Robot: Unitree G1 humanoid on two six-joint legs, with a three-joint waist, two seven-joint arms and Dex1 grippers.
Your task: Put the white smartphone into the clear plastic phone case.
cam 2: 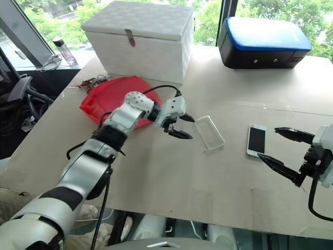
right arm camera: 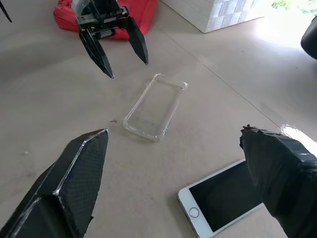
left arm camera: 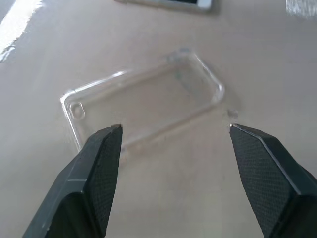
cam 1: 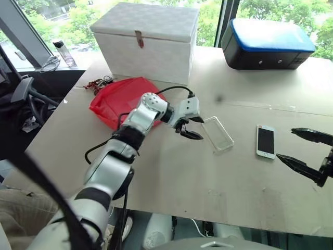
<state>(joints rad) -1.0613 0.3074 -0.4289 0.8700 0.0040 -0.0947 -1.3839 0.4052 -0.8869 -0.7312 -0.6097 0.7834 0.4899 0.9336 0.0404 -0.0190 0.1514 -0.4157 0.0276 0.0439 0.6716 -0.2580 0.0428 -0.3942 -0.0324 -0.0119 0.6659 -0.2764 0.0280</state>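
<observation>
Both grippers' fingers gape wide, empty: left gripper beside the thin clear plastic case, right gripper beside the flat white smartphone. Pinching the phone flat off the bench could slide it away.

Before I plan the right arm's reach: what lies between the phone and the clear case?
Only bare table separates the white smartphone from the clear plastic phone case, seen in both eye views.
</observation>
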